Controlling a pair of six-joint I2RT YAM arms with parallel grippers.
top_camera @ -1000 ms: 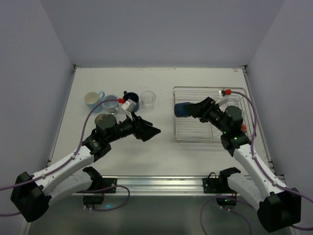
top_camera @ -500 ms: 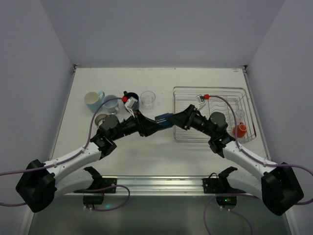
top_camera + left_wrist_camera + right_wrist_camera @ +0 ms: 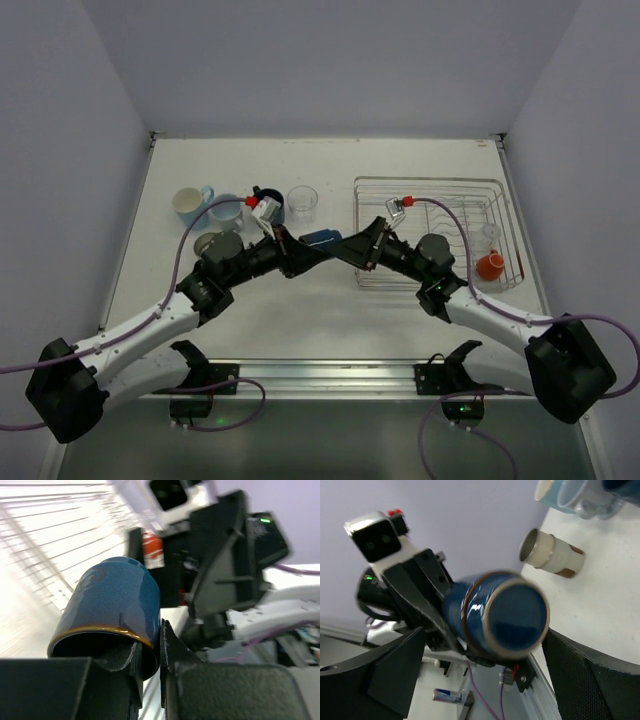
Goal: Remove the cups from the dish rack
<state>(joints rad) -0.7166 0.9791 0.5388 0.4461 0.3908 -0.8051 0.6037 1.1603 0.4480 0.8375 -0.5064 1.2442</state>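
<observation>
The blue cup point(image 3: 320, 238) hangs above the counter point(image 3: 300, 310), just left of the dish rack point(image 3: 430, 181), with its long axis horizontal and its mouth toward the left arm. The left end effector point(image 3: 150, 647) is clenched on the rim wall. The right end effector point(image 3: 490, 645) is released, its fingers flanking the base without touching it.

blue cup point(image 3: 117, 605): glossy deep blue glaze, faintly mottled; thin amber band at the rim; dark interior; pale ring round the base edge in the right wrist view; dish rack point(image 3: 430, 181): silver wire; orange cup point(image 3: 489, 266), right of the top view: plain orange; left mug point(image 3: 188, 203): light blue outside, cream inside; second mug point(image 3: 226, 211): light blue; navy cup point(image 3: 276, 203): dark navy; tumbler point(image 3: 302, 202): clear; upright cup point(image 3: 551, 555): cream with a brown base band; table point(image 3: 330, 310): off-white; left arm point(image 3: 140, 332): white link, black joints.
</observation>
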